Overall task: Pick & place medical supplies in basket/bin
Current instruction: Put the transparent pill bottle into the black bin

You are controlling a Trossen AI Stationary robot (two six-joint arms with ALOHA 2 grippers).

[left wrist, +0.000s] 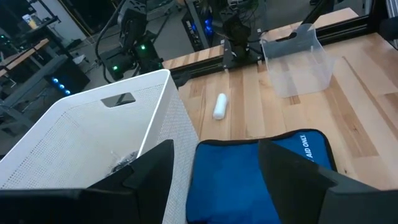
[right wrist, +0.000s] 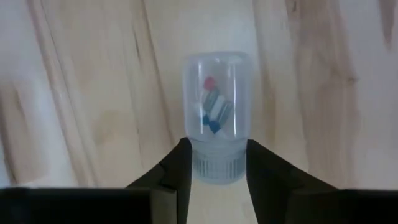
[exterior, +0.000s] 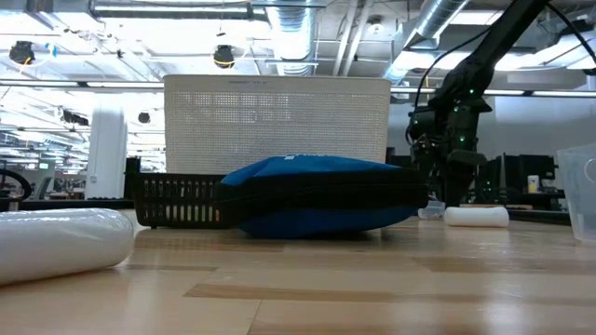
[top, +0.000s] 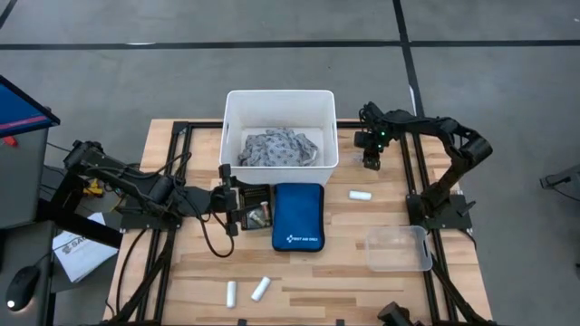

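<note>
A white basket [top: 279,101] stands at the table's far middle, and a grey-and-white patterned cloth [top: 278,148] lies in it. One white roll [top: 361,195] lies right of the blue pouch [top: 297,215]. Two more rolls [top: 231,292] [top: 261,288] lie by the near edge. My right gripper [top: 372,161] points down just right of the basket, shut on a small clear vial [right wrist: 216,93] with capsules inside. My left gripper [left wrist: 214,180] is open, level above a small black tray [top: 258,214] of small pieces, left of the pouch. My right gripper pinches the vial by its ribbed cap end [right wrist: 215,167], one finger [right wrist: 180,168] on each side, coming from above and pointing down. The clear body sticks out beyond the fingertips over the wood. Whether it rests on the table or hangs just above it, I cannot tell.
A clear plastic tub [top: 399,247] sits near the table's right near corner. The blue pouch lies mid-table between tray and loose roll. Black frame rails [top: 419,172] run along both table sides. Bare wood [top: 344,281] shows near the front edge.
</note>
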